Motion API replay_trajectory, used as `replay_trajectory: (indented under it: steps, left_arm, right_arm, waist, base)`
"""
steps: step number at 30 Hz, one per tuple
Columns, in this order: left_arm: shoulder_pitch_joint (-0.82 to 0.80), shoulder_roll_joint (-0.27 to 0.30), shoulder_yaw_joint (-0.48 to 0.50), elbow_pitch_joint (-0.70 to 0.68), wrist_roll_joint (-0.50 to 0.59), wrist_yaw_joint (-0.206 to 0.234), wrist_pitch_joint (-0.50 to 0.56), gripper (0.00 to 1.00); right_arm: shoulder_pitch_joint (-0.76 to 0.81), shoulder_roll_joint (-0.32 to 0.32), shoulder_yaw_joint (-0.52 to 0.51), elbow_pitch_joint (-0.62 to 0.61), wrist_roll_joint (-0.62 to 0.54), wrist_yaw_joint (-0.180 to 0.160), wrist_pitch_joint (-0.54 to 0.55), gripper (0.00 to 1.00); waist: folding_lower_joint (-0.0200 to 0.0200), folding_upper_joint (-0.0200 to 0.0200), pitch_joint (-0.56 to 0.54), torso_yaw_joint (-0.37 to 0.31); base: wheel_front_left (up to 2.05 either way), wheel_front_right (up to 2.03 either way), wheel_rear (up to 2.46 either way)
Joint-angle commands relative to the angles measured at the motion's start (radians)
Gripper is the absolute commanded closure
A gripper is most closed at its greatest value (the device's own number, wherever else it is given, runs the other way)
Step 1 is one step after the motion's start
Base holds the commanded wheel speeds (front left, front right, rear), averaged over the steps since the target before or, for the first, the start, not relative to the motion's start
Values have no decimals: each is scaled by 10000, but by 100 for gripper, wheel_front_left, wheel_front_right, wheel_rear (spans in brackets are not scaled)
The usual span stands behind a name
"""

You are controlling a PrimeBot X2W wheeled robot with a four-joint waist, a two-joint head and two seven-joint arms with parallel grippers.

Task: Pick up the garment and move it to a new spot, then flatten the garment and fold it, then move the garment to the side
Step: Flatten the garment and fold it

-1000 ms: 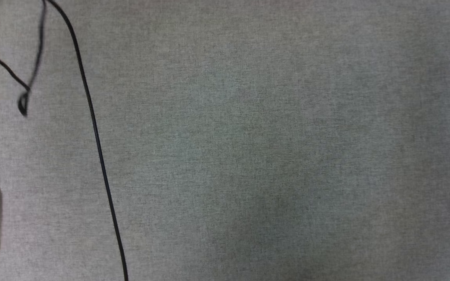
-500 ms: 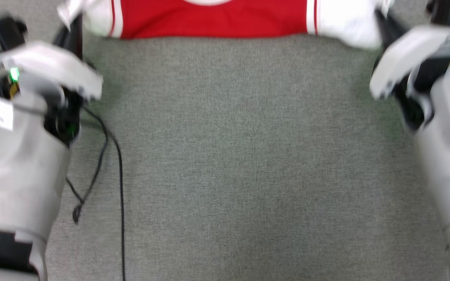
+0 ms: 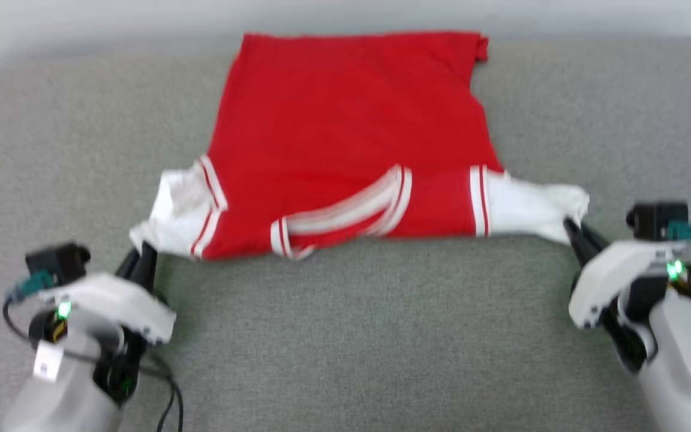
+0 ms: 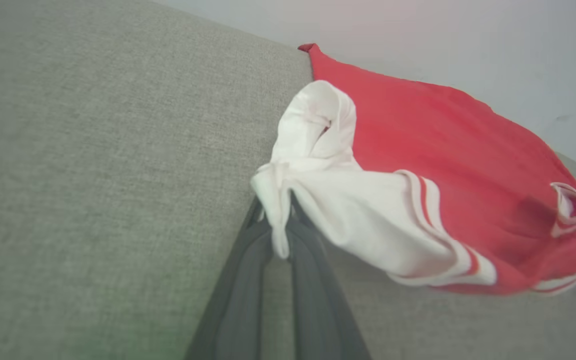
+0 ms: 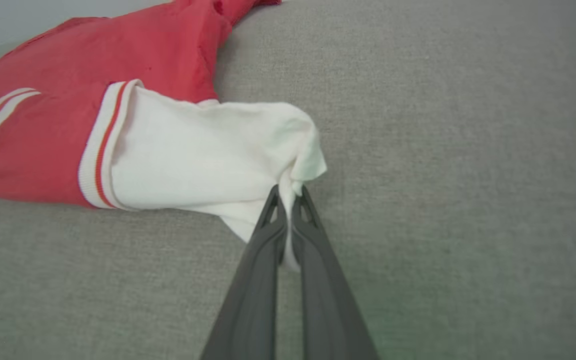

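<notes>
Since half a second ago the head camera has swung upward, so the whole garment [image 3: 345, 120] now shows, spread as a rough red square on the grey woven cloth of the table [image 3: 345, 336], its far hem near the table's far edge. White-and-red striped ribbed trim curves across its near side. The left hand [image 3: 143, 252] and the right hand [image 3: 569, 226] each pinch the bunched end of a white sleeve, fingers closed tight on it, at the garment's near left and near right.

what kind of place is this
Likely an indoor lab or test setup: a grey fabric-covered surface, a plain pale wall behind it, and one jersey pinched by the left gripper and right gripper.
</notes>
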Motion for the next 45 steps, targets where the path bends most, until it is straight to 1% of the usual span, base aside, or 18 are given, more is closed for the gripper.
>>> replay_trajectory:
  steps: [1, 4, 6, 10, 18, 21, 23, 24, 25, 27, 30, 35, 38, 41, 45]
  left_arm:
    - [556, 125, 179, -287, 105, 171, -67, 100]
    - [1650, 185, 430, -926, 225, 524, -70, 100]
    - [2367, 128, 521, -1390, 243, 769, -72, 100]
    - [3652, 105, 611, -2457, 304, 1284, -73, 100]
    - [5669, 119, 477, -4278, 116, 2170, 248, 100]
    - [6101, 128, 411, -4789, 142, 2389, 320, 100]
    - [6267, 128, 360, -5068, 145, 2482, 400, 100]
    - [6304, 114, 348, -5185, 96, 2490, 456, 100]
    - [6300, 143, 320, -5302, 129, 2501, 493, 100]
    - [6238, 172, 281, -5447, 152, 2492, 542, 100]
    - [6035, 218, 225, -5674, 229, 2455, 586, 100]
    - [5660, 324, 227, -6027, 389, 2408, 527, 100]
    - [5322, 344, 241, -6359, 536, 2376, 448, 100]
    - [4945, 315, 212, -6626, 700, 2306, 389, 100]
    - [4428, 227, 113, -7008, 910, 2180, 350, 100]
  right_arm:
    - [610, -74, -113, -279, 105, -14, 54, 100]
    - [1639, -112, -296, -910, 184, -16, 229, 100]
    - [2358, -116, -499, -1361, 183, -16, 367, 100]
    - [3808, 75, -1039, -2365, 27, -16, 657, 100]
    - [6457, 777, -2203, -4342, -458, -16, 1342, 100]
    - [7062, 1004, -2332, -4773, -575, -14, 1506, 100]
    - [7293, 1076, -2354, -4929, -649, -14, 1512, 64]
    - [7349, 1111, -2336, -4972, -679, -14, 1524, 51]
    - [7324, 1125, -2295, -5049, -671, -14, 1415, 0]
    - [7222, 1141, -2228, -5080, -568, -14, 1283, 0]
    - [6834, 1020, -2275, -5181, -541, -11, 799, 0]
    - [5559, 1005, -2630, -4827, -809, -11, 33, 0]
    - [4308, 1062, -2764, -4305, -948, -11, -204, 0]
    - [2933, 904, -2978, -3492, -1082, -11, -153, 0]
    - [1012, 566, -3095, -2255, -1085, -11, 355, 0]
  waist:
    - [2, 0, -709, 4]
    - [2, 0, -1188, 29]
    - [2, 0, -1463, 67]
    - [2, 0, -1903, 188]
    - [2, 0, -2439, 445]
    - [2, 0, -2461, 469]
    - [2, 0, -2440, 500]
    - [2, 0, -2417, 520]
    - [2, 0, -2373, 545]
    - [2, 0, -2321, 591]
    - [2, 0, -2197, 664]
    - [2, 0, -1715, 765]
    - [2, 0, -1286, 892]
    - [2, 0, -816, 1115]
    - [2, 0, -216, 1514]
  base:
    - [0, 0, 0]
    - [0, 0, 0]
    - [0, 0, 0]
    - [0, 0, 0]
    - [0, 0, 0]
    - [0, 0, 0]
    - [0, 0, 0]
    - [0, 0, 0]
    - [0, 0, 0]
    - [0, 0, 0]
    - [0, 0, 0]
    - [0, 0, 0]
    - [0, 0, 0]
    - [0, 0, 0]
    - [0, 0, 0]
